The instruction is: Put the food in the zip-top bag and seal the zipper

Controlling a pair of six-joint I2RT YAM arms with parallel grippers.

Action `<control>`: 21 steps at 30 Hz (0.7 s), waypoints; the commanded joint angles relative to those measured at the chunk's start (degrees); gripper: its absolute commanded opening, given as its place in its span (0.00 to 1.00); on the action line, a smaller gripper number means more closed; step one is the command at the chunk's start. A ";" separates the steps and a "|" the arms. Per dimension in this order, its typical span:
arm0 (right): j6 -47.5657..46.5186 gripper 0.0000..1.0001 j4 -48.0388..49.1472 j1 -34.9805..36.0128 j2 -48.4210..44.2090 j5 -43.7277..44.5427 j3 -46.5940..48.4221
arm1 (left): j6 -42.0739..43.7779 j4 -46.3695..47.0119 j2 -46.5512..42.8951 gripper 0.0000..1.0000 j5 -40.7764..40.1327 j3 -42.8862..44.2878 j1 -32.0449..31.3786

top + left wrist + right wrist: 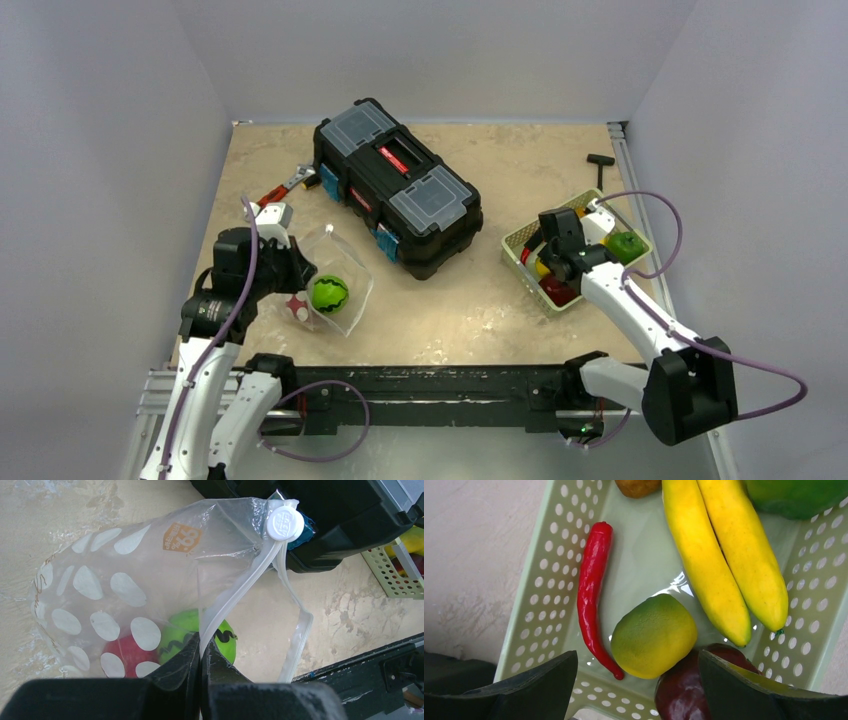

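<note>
The zip-top bag lies open left of the toolbox and holds a green toy and a red toy. My left gripper is shut on the bag's mouth edge. In the left wrist view its jaws pinch the zipper strip below the white slider, and the green toy and red toy show through the bag. My right gripper hangs open over the basket. In the right wrist view it straddles a green-yellow fruit, with a red chili, bananas and a dark red fruit around it.
A black toolbox stands at mid table, right behind the bag. A red-handled wrench lies to its left. The pale green basket sits at the right, its wall also in the right wrist view. A small black tool lies at the far right.
</note>
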 commanded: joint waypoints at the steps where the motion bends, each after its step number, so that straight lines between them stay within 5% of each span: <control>1: 3.02 0.89 -0.40 -0.45 0.93 0.25 -0.69 | 0.58 2.09 0.10 0.00 0.85 1.27 -0.16; 16: 2.15 0.79 5.49 -1.67 6.62 0.08 -2.02 | 0.52 2.23 0.02 0.00 0.54 1.11 -0.16; 21: 2.05 0.69 7.31 -1.97 8.47 0.17 -2.43 | 0.58 1.83 0.32 0.00 0.53 1.36 -0.14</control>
